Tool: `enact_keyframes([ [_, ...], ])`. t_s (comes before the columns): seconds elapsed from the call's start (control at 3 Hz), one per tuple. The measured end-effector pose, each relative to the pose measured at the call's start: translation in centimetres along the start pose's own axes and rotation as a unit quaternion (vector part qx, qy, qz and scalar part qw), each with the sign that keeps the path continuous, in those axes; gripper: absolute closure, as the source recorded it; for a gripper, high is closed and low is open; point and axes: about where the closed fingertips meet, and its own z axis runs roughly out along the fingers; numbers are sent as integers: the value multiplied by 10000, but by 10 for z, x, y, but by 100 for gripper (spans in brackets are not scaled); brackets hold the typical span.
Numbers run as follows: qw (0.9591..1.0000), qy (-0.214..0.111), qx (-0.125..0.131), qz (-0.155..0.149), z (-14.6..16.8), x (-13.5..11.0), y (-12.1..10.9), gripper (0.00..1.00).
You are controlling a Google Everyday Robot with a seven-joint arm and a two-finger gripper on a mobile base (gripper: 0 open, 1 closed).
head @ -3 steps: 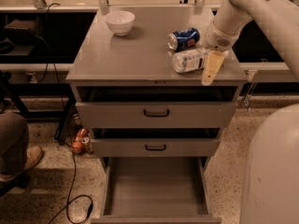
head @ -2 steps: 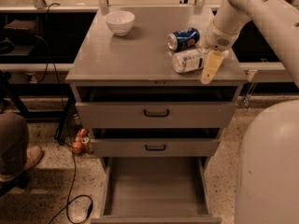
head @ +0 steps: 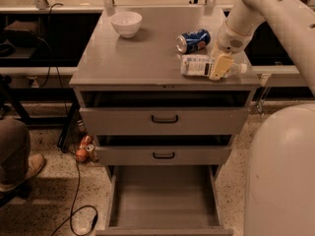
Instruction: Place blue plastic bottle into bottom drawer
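The blue plastic bottle (head: 194, 65) lies on its side on the grey cabinet top (head: 138, 58), near the right front edge, its white cap pointing right. My gripper (head: 219, 67) reaches down from the upper right and sits over the bottle's cap end, with its yellowish tip in front of the bottle. The bottom drawer (head: 162, 193) is pulled far out below, plain grey inside, with nothing in it.
A blue soda can (head: 193, 40) lies just behind the bottle. A white bowl (head: 126, 23) stands at the back left. The two upper drawers (head: 164, 119) are slightly open. A person's leg (head: 15, 156), floor cans (head: 83, 149) and a cable (head: 78, 200) are at the left. My white body (head: 280, 176) fills the right.
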Motion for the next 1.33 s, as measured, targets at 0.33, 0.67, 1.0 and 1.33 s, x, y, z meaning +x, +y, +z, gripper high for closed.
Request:
enact_keyframes([
  [0.33, 10000, -35, 56, -15, -7, -2, 1, 82],
  [0.67, 9995, -167, 21, -262, -27, -18, 21, 100],
  [1.0, 9971, -415, -379, -517, -32, -49, 64, 100],
  [1.33, 9972, -426, -409, -469, -27, -46, 69, 100],
])
